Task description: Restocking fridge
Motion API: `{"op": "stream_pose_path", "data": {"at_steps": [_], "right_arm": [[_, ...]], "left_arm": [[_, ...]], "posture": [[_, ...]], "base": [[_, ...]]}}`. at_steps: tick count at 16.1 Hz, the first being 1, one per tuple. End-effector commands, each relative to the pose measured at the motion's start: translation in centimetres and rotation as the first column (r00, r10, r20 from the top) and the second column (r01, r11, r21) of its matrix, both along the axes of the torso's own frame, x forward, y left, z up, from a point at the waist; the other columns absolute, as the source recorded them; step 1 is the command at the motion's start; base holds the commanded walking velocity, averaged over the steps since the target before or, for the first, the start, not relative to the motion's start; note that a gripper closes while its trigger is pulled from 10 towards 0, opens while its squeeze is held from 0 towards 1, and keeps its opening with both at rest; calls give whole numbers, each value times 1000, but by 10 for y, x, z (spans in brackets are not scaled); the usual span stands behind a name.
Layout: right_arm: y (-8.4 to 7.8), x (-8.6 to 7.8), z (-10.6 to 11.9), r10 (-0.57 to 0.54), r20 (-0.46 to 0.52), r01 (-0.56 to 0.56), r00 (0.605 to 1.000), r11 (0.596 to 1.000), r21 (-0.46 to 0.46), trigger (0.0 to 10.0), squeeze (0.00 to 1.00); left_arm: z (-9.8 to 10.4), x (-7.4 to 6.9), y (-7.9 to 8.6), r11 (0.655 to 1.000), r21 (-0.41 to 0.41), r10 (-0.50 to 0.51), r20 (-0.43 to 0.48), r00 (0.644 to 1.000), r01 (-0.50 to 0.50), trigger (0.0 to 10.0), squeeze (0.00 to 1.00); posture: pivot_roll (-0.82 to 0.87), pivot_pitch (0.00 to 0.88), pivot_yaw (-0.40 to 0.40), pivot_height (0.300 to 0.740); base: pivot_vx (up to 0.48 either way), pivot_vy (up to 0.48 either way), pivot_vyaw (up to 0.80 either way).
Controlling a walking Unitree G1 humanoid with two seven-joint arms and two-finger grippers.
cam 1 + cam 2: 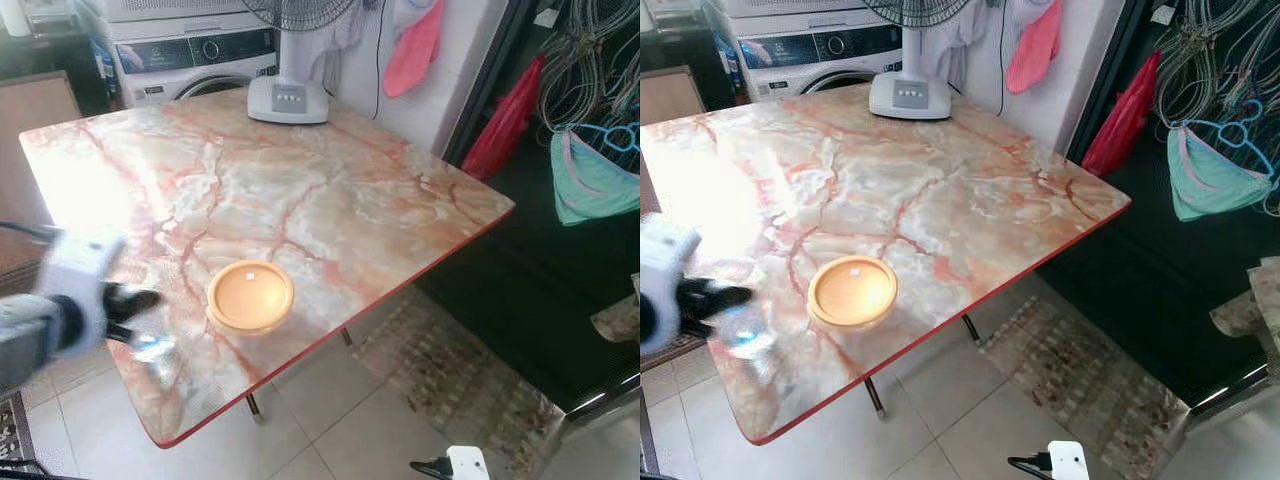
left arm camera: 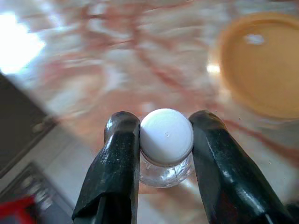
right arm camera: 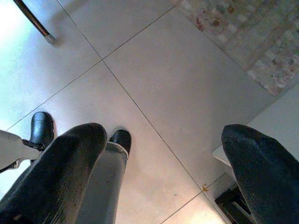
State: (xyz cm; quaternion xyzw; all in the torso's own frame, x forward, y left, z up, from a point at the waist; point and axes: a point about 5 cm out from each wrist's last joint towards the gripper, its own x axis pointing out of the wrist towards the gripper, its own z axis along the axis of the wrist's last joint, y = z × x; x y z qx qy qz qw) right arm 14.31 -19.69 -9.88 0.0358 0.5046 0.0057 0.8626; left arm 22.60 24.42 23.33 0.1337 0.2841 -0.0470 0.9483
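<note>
A small clear bottle (image 2: 166, 173) with a white cap (image 2: 167, 138) is held above the marble table (image 1: 300, 190) near its front left corner; it also appears as a blurred clear shape (image 1: 154, 350). My left gripper (image 2: 164, 131) is shut on the bottle, one black finger (image 2: 119, 154) on each side of the cap. A round orange-lidded container (image 1: 250, 295) sits on the table just right of the bottle. My right gripper (image 3: 163, 140) hangs open over the tiled floor, holding nothing.
A fan base (image 1: 288, 100) stands at the table's far edge, with a washing machine (image 1: 195, 55) behind it. A patterned rug (image 1: 450, 370) lies on the floor to the right, beside a dark cabinet (image 1: 560, 300). Clothes and hangers (image 1: 595, 170) hang at right.
</note>
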Motion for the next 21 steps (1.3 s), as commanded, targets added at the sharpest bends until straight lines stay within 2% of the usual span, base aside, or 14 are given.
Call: {"op": "stream_pose_path", "data": {"at_steps": [1, 4, 6, 7, 8, 9, 10, 12, 14, 15, 16, 18, 20, 21], "right_arm": [[-4, 1, 1, -1, -1, 1, 1000, 1000, -12, 10000, 0], [-4, 2, 1, 8, -1, -8, 1000, 1000, -10, 10000, 0], [-4, 2, 1, 11, -2, -11, 1000, 1000, -11, 10000, 0], [-4, 3, 1, 16, -1, -16, 1000, 1000, -11, 10000, 0], [-4, 3, 1, 16, -1, -16, 1000, 1000, -11, 10000, 0], [-4, 3, 2, 18, 0, -18, 1000, 1000, -12, 10000, 0], [-4, 3, 2, 22, 0, -22, 1000, 1000, -13, 10000, 0], [-5, 3, 2, 24, 0, -24, 1000, 1000, -14, 10000, 0], [-5, 3, 2, 22, 0, -22, 1000, 1000, -17, 10000, 0], [-5, 3, 2, 22, -1, -22, 1000, 1000, -17, 10000, 0], [-5, 3, 2, 21, -1, -21, 1000, 1000, -16, 10000, 0], [-5, 2, 2, 16, -2, -16, 1000, 1000, -15, 10000, 0], [-5, 2, 1, 7, -1, -7, 1000, 1000, -14, 10000, 0], [-5, 1, 1, -5, 1, 5, 1000, 1000, -12, 10000, 0]], "left_arm": [[5, -3, 21, 992, 52, 116, 22, 993, -117, 0, 0], [-21, -19, 65, 935, 154, 326, -29, 945, -318, 0, 0], [-40, -24, 78, 916, 167, 374, -29, 927, -365, 0, 0], [-73, -32, 90, 896, 173, 422, -43, 905, -409, 10000, 0], [-81, -34, 92, 892, 171, 432, -46, 901, -419, 10000, 0], [-107, -40, 95, 888, 157, 444, -41, 895, -433, 10000, 0], [-128, -46, 97, 875, 189, 457, -18, 889, -446, 10000, 0], [-162, -58, 95, 872, 196, 465, -44, 884, -449, 10000, 0], [-202, -67, 88, 875, 109, 478, -42, 878, -471, 10000, 0], [-225, -72, 80, 880, 60, 475, -75, 877, -472, 10000, 0], [-240, -75, 70, 902, 58, 431, -103, 896, -428, 10000, 0], [-278, -81, 45, 910, 33, 411, -206, 888, -413, 10000, 0], [-296, -79, 24, 933, 12, 351, -260, 900, -360, 10000, 0], [-302, -79, 17, 949, 30, 308, -287, 907, -313, 10000, 0]], "posture": [[241, 0, -120, 740], [253, 0, -126, 740], [257, 0, -130, 740], [261, 0, -133, 740], [258, 0, -133, 740], [262, 0, -137, 740], [259, 0, -139, 740], [254, 0, -139, 740], [250, 0, -141, 740], [247, 0, -140, 740], [240, 0, -138, 740], [233, 0, -136, 740], [216, 0, -128, 740], [206, 0, -120, 740]], "base": [[0, 0, 0], [0, 0, 0], [0, 0, 0], [0, 0, 0], [0, 0, 0], [0, 0, 0], [0, 0, 0], [0, 0, 0], [0, 0, 0], [0, 0, 0], [0, 0, 0], [0, 0, 0], [0, 0, 0], [0, 0, 0]]}}
